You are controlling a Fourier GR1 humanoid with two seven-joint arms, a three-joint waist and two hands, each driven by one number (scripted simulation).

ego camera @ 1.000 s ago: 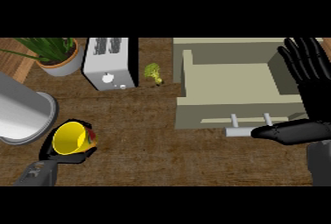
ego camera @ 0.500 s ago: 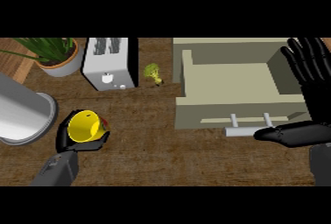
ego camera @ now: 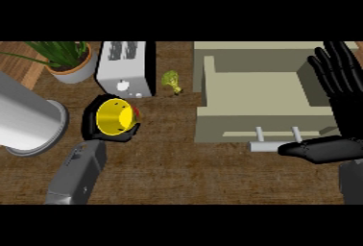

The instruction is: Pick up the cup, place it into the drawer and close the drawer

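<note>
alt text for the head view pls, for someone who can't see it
The robot's left hand is curled round a yellow cup above a wooden counter, beside an open beige drawer. The right hand rests open at the right edge; a toaster, a potted plant and a grey cylinder stand left.

The yellow cup (ego camera: 114, 116) is held in the left hand (ego camera: 99, 126) at nine o'clock; the open drawer (ego camera: 264, 109) is seen at two o'clock, the right hand (ego camera: 339, 96) spread flat beside it.
</note>
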